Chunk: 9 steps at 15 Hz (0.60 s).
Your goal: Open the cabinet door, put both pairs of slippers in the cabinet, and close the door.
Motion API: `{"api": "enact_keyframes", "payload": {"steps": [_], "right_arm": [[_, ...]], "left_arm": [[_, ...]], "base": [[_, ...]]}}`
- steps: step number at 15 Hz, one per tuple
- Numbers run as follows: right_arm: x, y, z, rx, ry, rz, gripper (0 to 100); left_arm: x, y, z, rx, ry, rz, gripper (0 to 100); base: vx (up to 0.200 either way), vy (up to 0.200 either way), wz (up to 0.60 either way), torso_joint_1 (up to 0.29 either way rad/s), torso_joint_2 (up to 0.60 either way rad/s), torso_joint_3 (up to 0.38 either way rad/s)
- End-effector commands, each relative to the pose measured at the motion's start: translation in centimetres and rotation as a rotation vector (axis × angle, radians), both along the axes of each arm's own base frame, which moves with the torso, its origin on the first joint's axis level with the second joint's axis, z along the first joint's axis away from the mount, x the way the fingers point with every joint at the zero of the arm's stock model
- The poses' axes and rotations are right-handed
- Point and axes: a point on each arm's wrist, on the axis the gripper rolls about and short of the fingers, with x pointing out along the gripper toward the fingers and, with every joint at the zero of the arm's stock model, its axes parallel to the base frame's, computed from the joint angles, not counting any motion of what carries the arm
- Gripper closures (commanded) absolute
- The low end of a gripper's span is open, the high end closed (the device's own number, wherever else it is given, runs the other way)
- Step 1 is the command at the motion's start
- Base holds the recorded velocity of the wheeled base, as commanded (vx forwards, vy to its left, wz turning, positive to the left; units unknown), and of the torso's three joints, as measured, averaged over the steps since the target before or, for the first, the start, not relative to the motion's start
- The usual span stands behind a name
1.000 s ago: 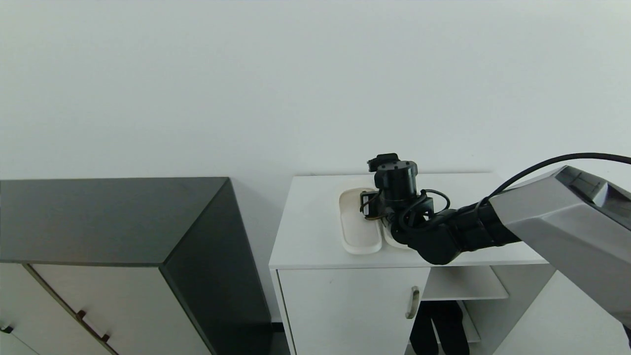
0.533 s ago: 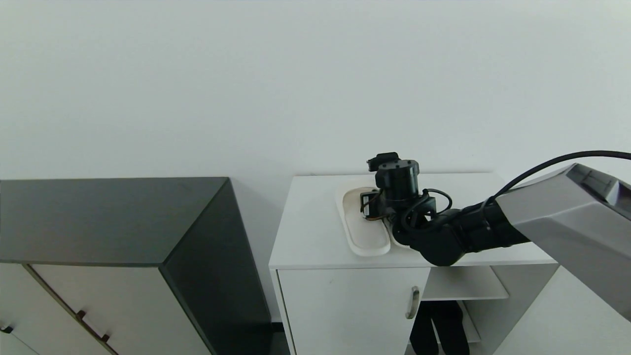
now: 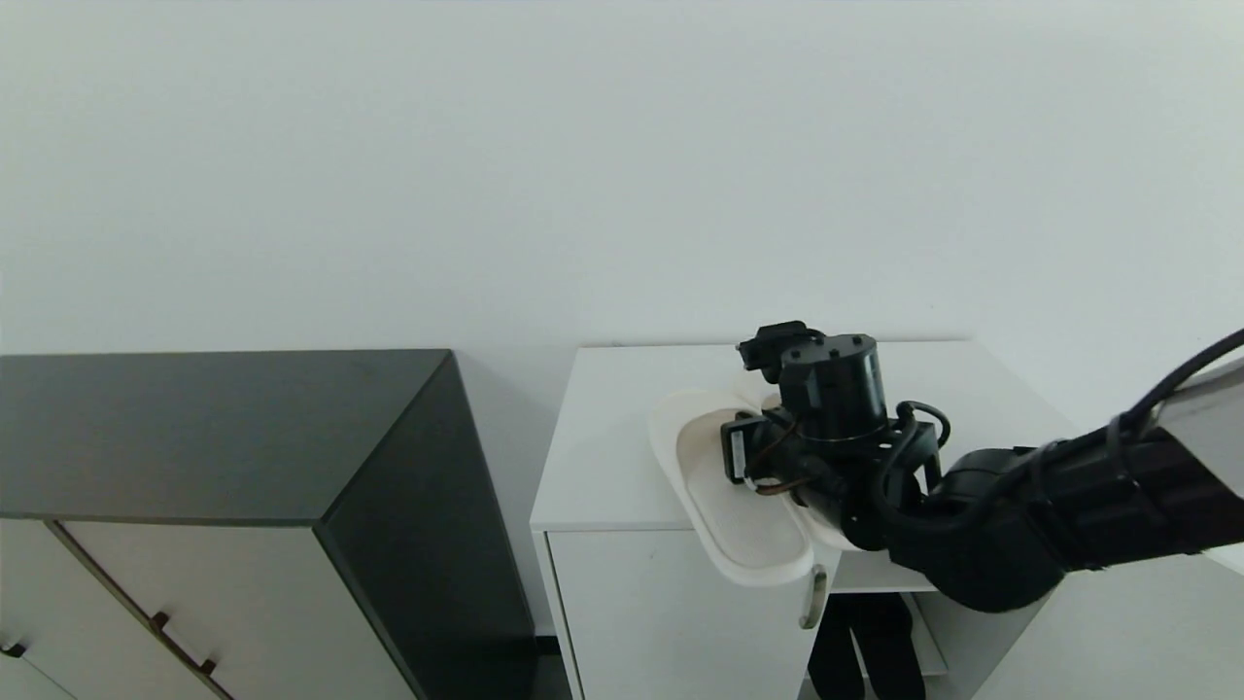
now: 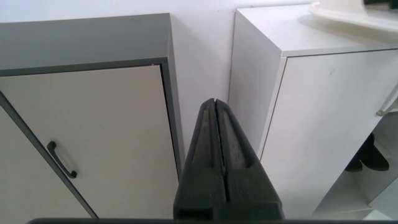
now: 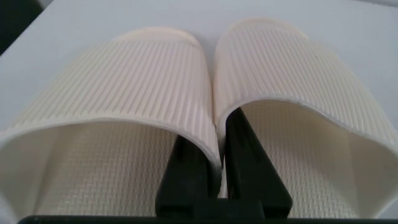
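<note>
Left gripper [image 4: 214, 107]: jaws together, empty, facing the gap between dark cabinet [image 4: 87, 43] and white cabinet [image 3: 612, 437]. Right gripper [image 5: 221, 158]: clamped on both cream slippers' [image 3: 750, 520] inner strap edges, heels overhanging the front edge. Black slippers [image 3: 865, 651] sit in the open right bay.

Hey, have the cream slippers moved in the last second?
Yes. Held by the right gripper, the cream slippers came forward and now overhang the white cabinet's front edge.

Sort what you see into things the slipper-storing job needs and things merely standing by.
Job: cream slippers, right hand gripping them, white cabinet, its door handle, black slippers inside it.
Standing by: dark-topped cabinet, left hand, wall.
</note>
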Motion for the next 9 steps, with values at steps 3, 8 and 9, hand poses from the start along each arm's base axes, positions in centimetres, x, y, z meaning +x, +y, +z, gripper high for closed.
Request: {"api": "enact_keyframes", "payload": {"steps": [3, 8, 9], "right_arm": [[-3.1, -1.9, 0.7, 0.005, 0.027, 0.081, 100], [-3.2, -2.0, 1.1, 0.02, 0.008, 0.079, 100], [-3.2, -2.0, 1.1, 0.021, 0.006, 0.077, 100]], "left_arm": [[0.0, 0.0, 0.0, 0.002, 0.0, 0.002, 100], [0.0, 0.0, 0.0, 0.003, 0.0, 0.0, 100], [0.0, 0.0, 0.0, 0.003, 0.0, 0.0, 100]], "base": [[0.0, 0.0, 0.0, 0.0, 0.0, 0.0], [0.0, 0.0, 0.0, 0.0, 0.0, 0.0], [0.0, 0.0, 0.0, 0.0, 0.0, 0.0]]}}
